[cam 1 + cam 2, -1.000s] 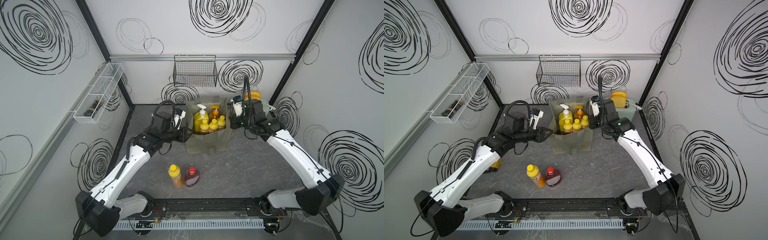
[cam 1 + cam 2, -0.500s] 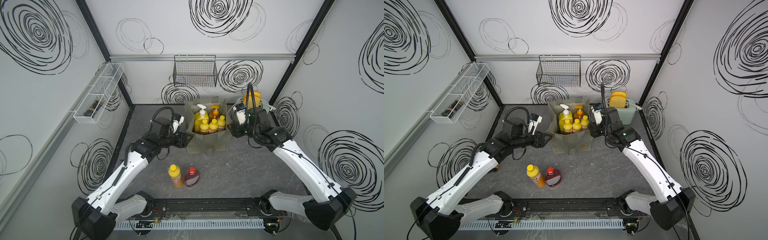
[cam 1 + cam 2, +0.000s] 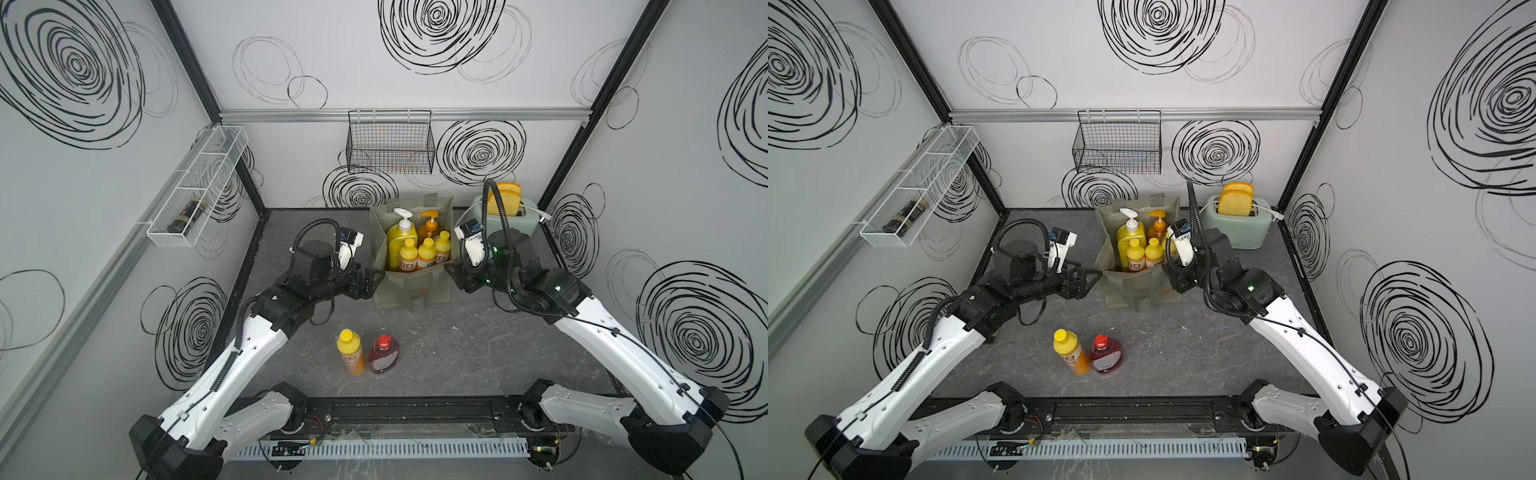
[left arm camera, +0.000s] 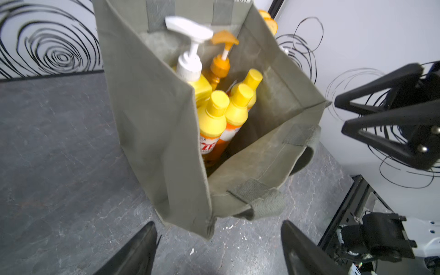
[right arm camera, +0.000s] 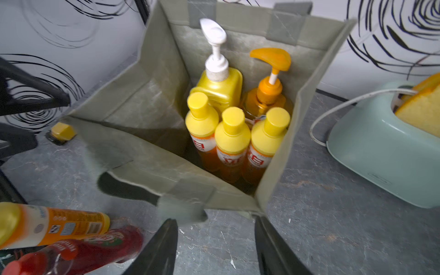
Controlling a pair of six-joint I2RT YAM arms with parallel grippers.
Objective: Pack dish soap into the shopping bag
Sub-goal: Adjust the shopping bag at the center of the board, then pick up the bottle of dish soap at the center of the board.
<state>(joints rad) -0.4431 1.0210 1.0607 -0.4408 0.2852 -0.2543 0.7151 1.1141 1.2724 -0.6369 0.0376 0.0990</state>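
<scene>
Grip is gone on both sides: left gripper [image 3: 374, 280] and right gripper [image 3: 455, 276] have let go of the shopping bag [image 3: 409, 293], centre frame, and gape empty beside it. 5 bottles [image 3: 427, 254] stand inside; the orange bottle [image 3: 352, 355] and red bottle [image 3: 384, 354] wait at lower centre, 2 left to pack.

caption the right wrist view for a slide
Five soap bottles stand in the open bag; two more wait outside it.

Seven soap bottles appear in both top views: four small orange bottles [image 3: 427, 254], one yellow pump bottle [image 3: 398, 239], one amber pump bottle [image 3: 429, 226] and one red bottle [image 3: 384, 355]. There is one shopping bag [image 3: 409, 291], one toaster [image 3: 505, 227] with two bread slices [image 3: 505, 199], one black wire basket [image 3: 390, 143], and one white rack [image 3: 199, 183] with one dark jar [image 3: 187, 214].
</scene>
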